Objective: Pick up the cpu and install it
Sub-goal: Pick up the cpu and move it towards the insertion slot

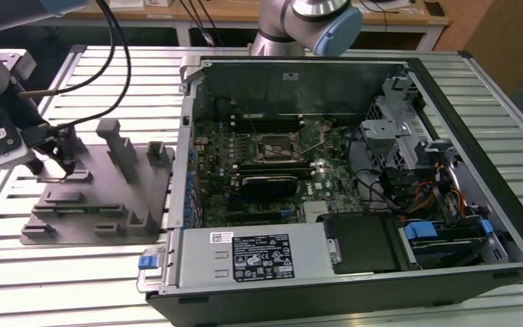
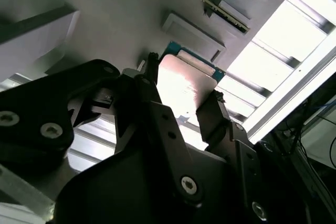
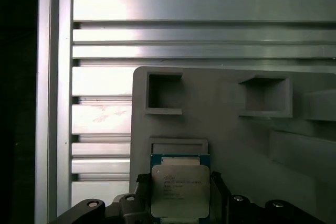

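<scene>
The hand [image 2: 182, 95] is drawn in to the width of the cpu [image 3: 180, 190]. Its dark fingers [image 2: 210, 116] press against two opposite edges of the chip, which sits at the left side of the grey fixture [image 1: 107, 197] on the slatted worktop [image 1: 80, 272]. I cannot tell whether the chip has left its seat. The main risk, as I judge it, is the thin grip: only narrow edges are held, so uneven pressure could tilt the chip or let it slide out. A drop onto the fixture or between the worktop's slats could damage its underside. The fixture's raised step lies just beside the chip, so any sideways drag while it is low could catch an edge and twist it between the fingers. The motherboard socket [image 1: 275, 148] lies well apart, inside the open computer case [image 1: 443, 225] toward the exterior view's right. A chip that is held crooked would reach it misaligned, and forcing it down could bend the socket's contacts.
</scene>
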You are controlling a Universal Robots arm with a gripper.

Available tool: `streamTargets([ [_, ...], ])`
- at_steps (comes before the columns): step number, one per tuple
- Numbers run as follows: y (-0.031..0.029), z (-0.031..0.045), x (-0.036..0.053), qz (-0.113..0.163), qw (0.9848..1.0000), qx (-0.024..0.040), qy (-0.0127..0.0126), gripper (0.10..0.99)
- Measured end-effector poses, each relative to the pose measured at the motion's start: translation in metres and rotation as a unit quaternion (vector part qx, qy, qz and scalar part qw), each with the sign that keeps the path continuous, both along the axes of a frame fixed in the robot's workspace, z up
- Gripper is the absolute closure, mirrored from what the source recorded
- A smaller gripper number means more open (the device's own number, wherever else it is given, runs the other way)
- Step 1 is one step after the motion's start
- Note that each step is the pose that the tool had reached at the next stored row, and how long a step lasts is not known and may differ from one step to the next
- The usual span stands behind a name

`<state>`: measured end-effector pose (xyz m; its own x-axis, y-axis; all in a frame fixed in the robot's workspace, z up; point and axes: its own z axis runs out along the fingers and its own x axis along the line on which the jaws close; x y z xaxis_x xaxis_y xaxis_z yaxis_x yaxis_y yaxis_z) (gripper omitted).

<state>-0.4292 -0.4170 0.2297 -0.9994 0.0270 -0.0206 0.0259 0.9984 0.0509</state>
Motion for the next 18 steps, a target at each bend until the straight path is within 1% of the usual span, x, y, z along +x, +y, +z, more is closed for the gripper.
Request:
streamTargets([
  [4,0.0001,0.0083,0.0000,0.000,1.0000,0.0000,-0.0006,0.545],
  [14,0.0003,0.0380,0.0000,0.000,1.0000,0.0000,-0.0021,0.545],
  [18,0.0003,0.0487,0.0000,0.000,1.0000,0.0000,-0.0027,0.545],
])
